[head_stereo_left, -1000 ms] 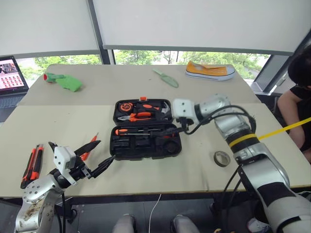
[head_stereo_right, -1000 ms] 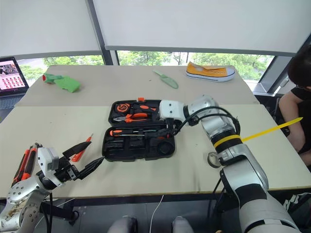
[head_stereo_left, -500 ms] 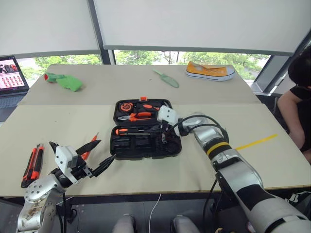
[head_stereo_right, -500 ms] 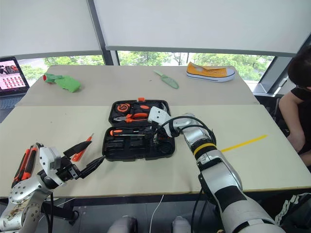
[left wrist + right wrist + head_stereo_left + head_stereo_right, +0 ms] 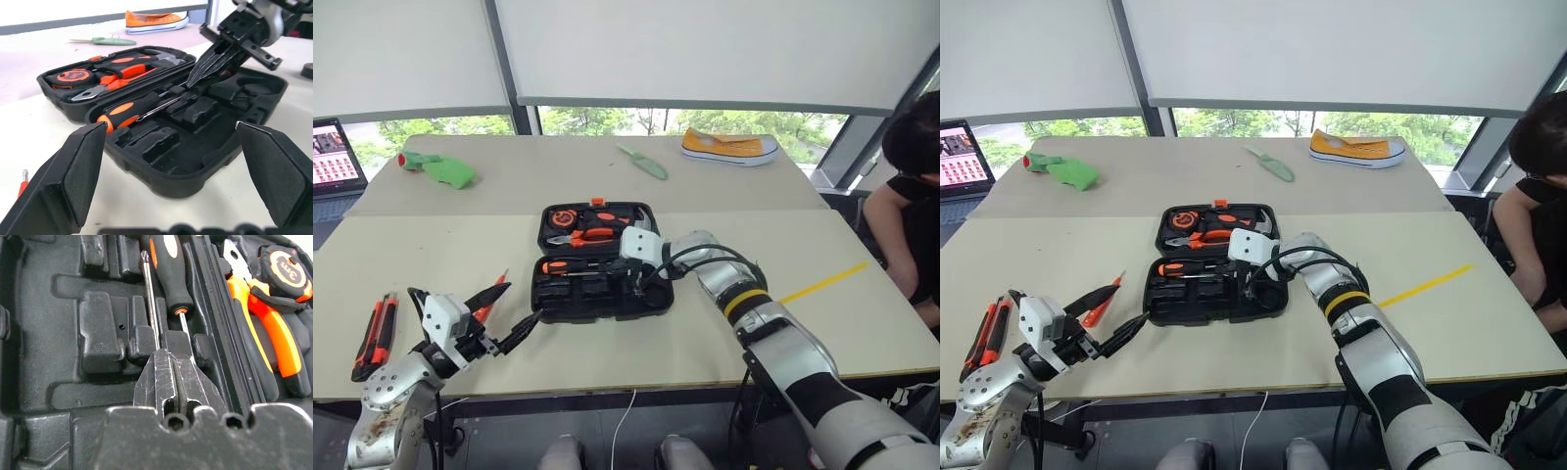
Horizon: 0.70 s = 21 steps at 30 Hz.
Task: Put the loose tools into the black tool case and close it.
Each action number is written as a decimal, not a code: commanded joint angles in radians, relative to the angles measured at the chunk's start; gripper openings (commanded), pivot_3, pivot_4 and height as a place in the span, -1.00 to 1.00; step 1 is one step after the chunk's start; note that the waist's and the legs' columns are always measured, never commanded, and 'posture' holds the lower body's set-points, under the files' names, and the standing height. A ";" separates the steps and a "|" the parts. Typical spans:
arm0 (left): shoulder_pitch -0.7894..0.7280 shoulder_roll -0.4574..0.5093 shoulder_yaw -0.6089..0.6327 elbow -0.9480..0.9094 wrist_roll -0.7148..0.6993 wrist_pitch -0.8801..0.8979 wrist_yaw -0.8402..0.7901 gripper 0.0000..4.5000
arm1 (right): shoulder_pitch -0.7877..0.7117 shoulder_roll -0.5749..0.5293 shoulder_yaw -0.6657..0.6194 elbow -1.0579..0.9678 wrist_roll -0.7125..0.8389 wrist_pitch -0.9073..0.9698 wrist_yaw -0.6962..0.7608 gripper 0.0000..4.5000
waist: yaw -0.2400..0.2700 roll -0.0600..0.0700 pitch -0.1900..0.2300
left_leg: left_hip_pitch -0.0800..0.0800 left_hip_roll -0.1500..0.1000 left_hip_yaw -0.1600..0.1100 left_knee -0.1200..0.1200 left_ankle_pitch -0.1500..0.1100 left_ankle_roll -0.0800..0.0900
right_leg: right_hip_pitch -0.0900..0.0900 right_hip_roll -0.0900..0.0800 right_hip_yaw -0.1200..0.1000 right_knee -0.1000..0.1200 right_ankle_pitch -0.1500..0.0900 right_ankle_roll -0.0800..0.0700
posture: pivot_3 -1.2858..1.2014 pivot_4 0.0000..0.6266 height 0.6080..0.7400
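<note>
The black tool case point(image 5: 653, 294) lies open on the table, its lid half holding pliers and a tape measure. A screwdriver with an orange-and-black handle point(image 5: 564, 265) rests in the near half. My right gripper point(image 5: 633, 283) is shut, its tips down on the screwdriver shafts point(image 5: 150, 303) in the case, with nothing seen between the fingers. My left gripper point(image 5: 524, 301) stands wide open just left of the case, near the front edge. The slim orange screwdriver point(image 5: 492, 298) lies on the table beside it. The orange-and-black utility knife point(image 5: 374, 336) lies further left.
At the back of the table lie a green trowel point(image 5: 643, 162), a yellow sneaker point(image 5: 729, 147) and a green object point(image 5: 438, 168). A laptop point(image 5: 333, 157) sits at far left. A person point(image 5: 907, 196) sits at the right. A yellow strip point(image 5: 822, 282) sticks out from my right arm there.
My right gripper came down and leftwards into the case's near half and shut. The left gripper stayed open in place.
</note>
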<state>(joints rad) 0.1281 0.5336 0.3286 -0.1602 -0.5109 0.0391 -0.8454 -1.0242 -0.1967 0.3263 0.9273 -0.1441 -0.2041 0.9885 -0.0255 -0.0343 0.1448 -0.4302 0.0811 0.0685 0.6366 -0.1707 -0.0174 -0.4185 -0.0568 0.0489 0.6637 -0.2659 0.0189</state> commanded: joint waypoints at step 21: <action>0.500 -0.030 0.517 -0.044 -0.090 0.041 0.096 1.00 | 0.785 -0.378 -0.471 -1.012 0.593 0.136 0.159 0.98 | 0.011 -0.007 0.003 | 0.003 0.001 0.004 -0.007 -0.006 -0.009 | -0.003 -0.003 -0.002 -0.007 -0.010 -0.007 | 0.03 -0.52 1.00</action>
<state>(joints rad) 0.6296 0.4863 0.8212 -0.1477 -0.5718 0.0644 -0.7615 -0.2468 -0.5565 -0.1060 -0.0492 0.4172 -0.0566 1.1500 -0.0142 -0.0415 0.1478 -0.4248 0.0823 0.0723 0.6297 -0.1767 -0.0274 -0.4210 -0.0599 0.0469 0.6563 -0.2762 0.0129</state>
